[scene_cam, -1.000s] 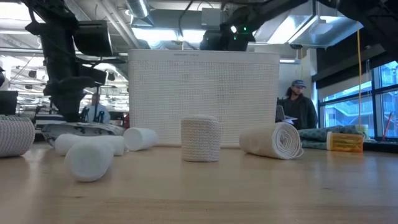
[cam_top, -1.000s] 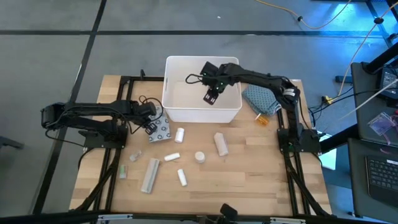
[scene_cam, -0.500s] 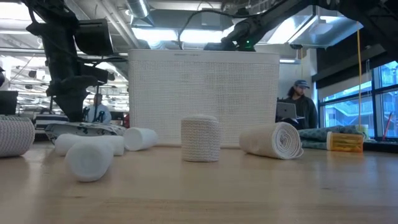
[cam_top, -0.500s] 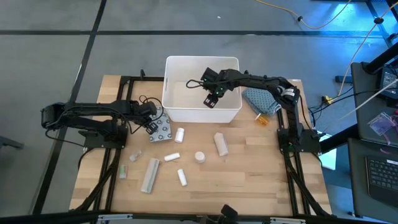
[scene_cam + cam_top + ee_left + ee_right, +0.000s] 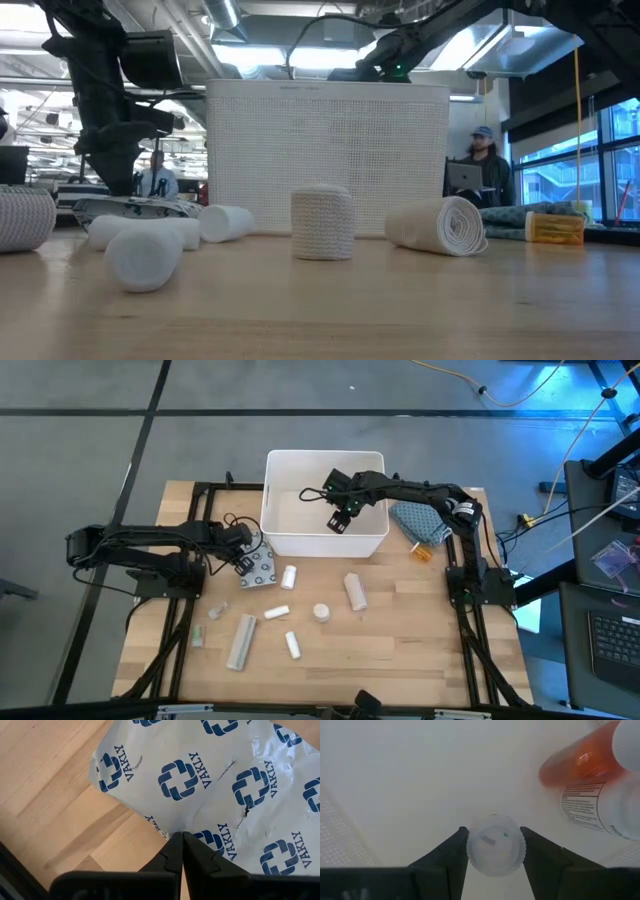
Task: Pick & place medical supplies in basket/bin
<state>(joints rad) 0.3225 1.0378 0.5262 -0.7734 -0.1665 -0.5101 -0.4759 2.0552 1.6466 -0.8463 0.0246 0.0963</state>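
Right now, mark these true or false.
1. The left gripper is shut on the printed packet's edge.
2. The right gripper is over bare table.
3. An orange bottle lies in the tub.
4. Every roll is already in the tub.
1. True: left gripper, printed packet.
2. False: the right gripper is over the white tub.
3. True: orange bottle.
4. False: the beige roll and others lie on the table.

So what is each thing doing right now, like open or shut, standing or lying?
left gripper: shut on the edge of the grey packet, low on the table.
right gripper: inside the white tub, fingers beside a white-capped bottle, grip unclear.
orange bottle: lying in the tub.
beige roll: standing upright.
bandage roll: lying on its side.
long tube: lying flat.
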